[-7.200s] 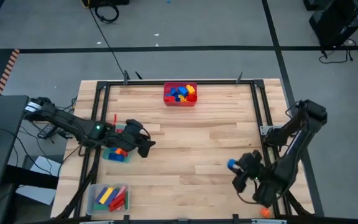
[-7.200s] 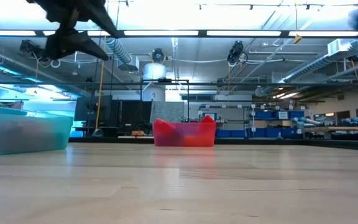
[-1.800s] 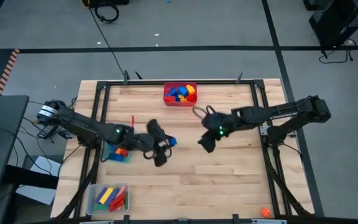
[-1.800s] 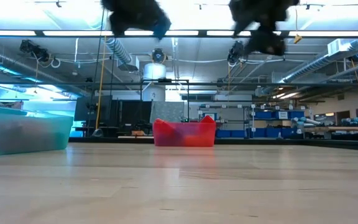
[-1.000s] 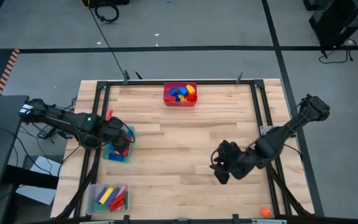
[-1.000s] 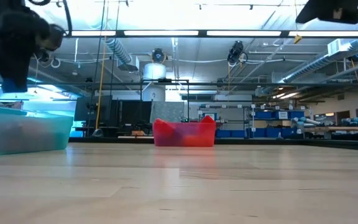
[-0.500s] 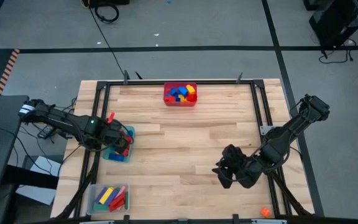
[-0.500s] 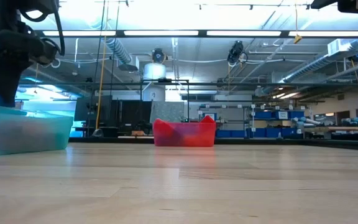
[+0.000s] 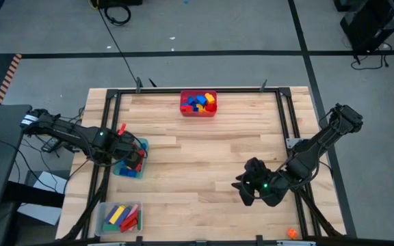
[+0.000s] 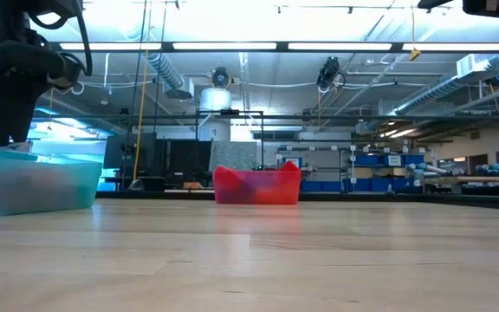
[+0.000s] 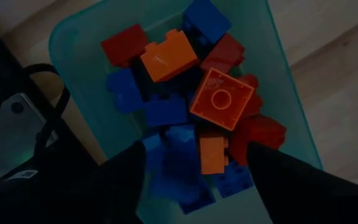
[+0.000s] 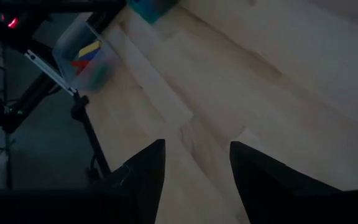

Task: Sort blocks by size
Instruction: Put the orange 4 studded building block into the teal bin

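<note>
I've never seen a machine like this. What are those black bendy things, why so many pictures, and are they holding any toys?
They are two robot arms, each ending in a two-finger claw. One camera looks down from above, one sits level with the wooden table, and one rides on each wrist. The left claw hangs open over the green bin, full of red, blue and orange blocks. It holds nothing. The right claw hovers open and empty above bare wood near the table's front right. A red bin sits at the back and a clear bin at the front left, both holding blocks.
</note>
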Available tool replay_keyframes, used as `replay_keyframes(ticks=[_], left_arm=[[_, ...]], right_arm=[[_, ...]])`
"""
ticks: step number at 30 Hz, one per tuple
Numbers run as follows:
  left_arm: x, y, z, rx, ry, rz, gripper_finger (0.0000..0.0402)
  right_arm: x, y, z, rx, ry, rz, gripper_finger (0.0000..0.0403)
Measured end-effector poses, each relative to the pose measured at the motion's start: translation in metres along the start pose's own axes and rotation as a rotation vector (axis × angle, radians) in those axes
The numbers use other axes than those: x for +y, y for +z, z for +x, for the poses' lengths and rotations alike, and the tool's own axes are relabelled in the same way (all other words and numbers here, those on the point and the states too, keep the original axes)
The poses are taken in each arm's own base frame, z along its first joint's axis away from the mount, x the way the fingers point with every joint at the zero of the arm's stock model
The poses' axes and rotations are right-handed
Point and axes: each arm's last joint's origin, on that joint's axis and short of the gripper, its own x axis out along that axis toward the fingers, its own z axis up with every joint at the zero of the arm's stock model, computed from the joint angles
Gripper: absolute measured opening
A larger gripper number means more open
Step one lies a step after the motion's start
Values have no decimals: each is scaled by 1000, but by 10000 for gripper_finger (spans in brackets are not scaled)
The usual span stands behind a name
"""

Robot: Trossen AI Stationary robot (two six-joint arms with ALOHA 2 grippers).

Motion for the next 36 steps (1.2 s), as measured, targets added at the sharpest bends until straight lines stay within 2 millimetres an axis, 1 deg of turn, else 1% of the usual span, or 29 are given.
replay_keyframes(ticks=[3,5,9,11,15,17,21,25,31,36], left_arm=[[0,0,0,0,-1,3,290],[0,0,0,-9,-1,3,291],[-3,2,0,-55,-20,5,291],[-4,3,0,-73,-32,20,291],[-7,4,-1,-86,-55,44,291],[-7,5,-3,-89,-58,52,291],[-11,8,-15,-121,-87,92,291],[-16,13,-32,-177,-131,131,291],[-22,20,-58,-271,-186,187,291],[-24,24,-69,-340,-194,238,291]], right_arm=[[0,2,1,-11,-5,5,193],[1,6,4,25,17,50,192],[8,21,12,86,122,126,192],[9,28,19,99,143,140,192],[10,32,36,201,76,153,192],[11,30,47,314,2,188,192],[9,16,66,576,-219,247,192],[3,-8,75,774,-422,241,192],[2,-45,76,1000,-522,170,194],[0,-73,78,1240,-621,193,202]])
